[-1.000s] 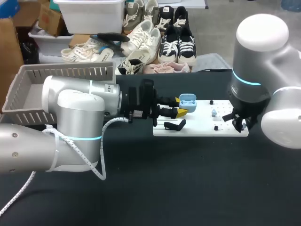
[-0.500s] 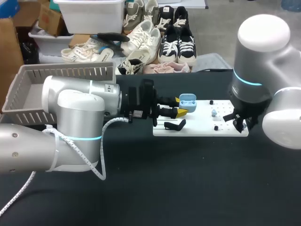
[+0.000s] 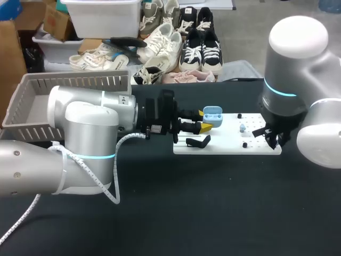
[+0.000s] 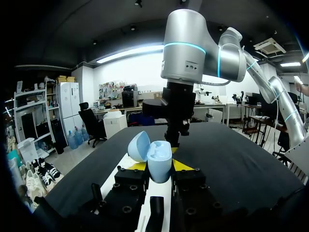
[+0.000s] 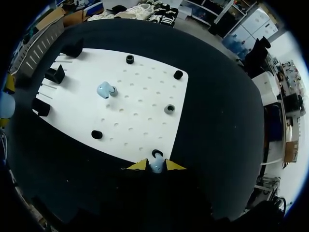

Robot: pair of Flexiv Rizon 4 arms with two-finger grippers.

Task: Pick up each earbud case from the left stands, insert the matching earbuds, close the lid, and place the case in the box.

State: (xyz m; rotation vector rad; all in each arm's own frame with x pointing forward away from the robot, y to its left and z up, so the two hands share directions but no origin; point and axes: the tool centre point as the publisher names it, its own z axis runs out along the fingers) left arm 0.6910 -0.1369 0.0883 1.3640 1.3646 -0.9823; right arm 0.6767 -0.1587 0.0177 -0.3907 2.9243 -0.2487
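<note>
Two arms are seen over a black surface [image 3: 213,208] that carries a white board [image 3: 229,146]. The left arm is stretched in level from the left side. Its left hand [image 4: 159,167] is clamped on a light-blue earbud case [image 4: 159,158], with one yellow tip pressed against each side of the case body. The case is held upright above the board's rear left corner, and its lid [image 4: 137,146] is tipped open to one side, so the pale inside can be seen. Whether the case rests on a stand cannot be told.

The right hand [image 5: 155,166] is pointed down at the board's right edge. Its fingers are drawn close together on a small light-blue earbud [image 5: 155,168], which is touched from both sides. A black round holder [image 5: 157,153] lies just ahead of that earbud. A second earbud [image 5: 105,90] lies on the board, well apart from the right hand and nearer the black stands [image 5: 54,74] along the board's left side. Four more round holders [image 5: 169,108] are spread over the perforated board. A grey slatted box [image 3: 74,81] is set on the surface behind the left arm.
</note>
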